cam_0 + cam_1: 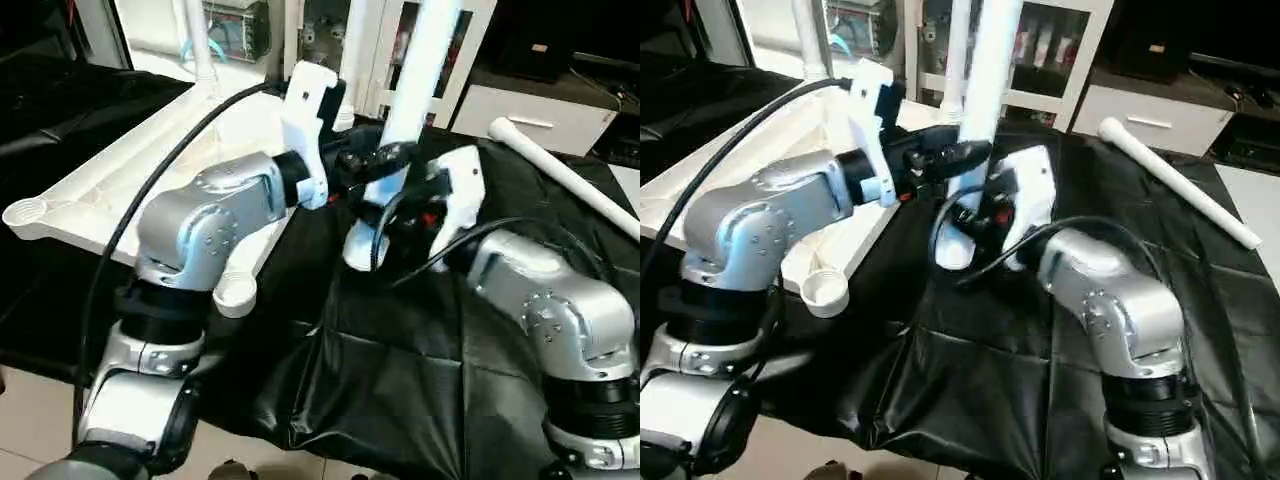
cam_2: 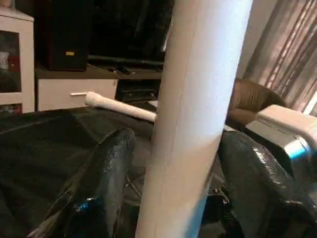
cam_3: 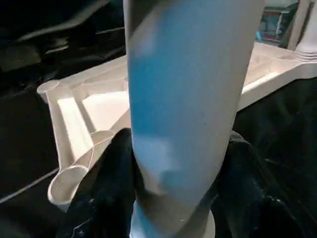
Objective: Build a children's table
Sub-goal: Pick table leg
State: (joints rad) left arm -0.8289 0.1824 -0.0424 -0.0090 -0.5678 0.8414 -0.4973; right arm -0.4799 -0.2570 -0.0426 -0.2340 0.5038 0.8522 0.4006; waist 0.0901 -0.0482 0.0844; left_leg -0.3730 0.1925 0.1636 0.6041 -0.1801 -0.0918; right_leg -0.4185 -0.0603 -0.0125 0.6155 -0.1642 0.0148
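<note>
The white tabletop (image 1: 110, 170) lies underside up on the left, with an open round corner socket (image 1: 236, 292) at its near corner. One white leg (image 1: 425, 60) stands nearly upright in the middle, its lower end (image 1: 358, 250) over the black cloth, to the right of that socket. My right gripper (image 3: 178, 148) is shut on this leg low down. My left gripper (image 2: 188, 148) straddles the leg higher up, open, with a gap showing beside one finger (image 2: 106, 168). Another leg (image 1: 565, 170) lies on the cloth at the far right.
Two legs (image 1: 200, 40) (image 1: 352, 50) stand upright at the tabletop's far corners. A black cloth (image 1: 400, 380) covers the work surface and hangs over its near edge. A white cabinet (image 1: 530, 110) stands behind. A black cable (image 1: 150, 190) arcs over my left forearm.
</note>
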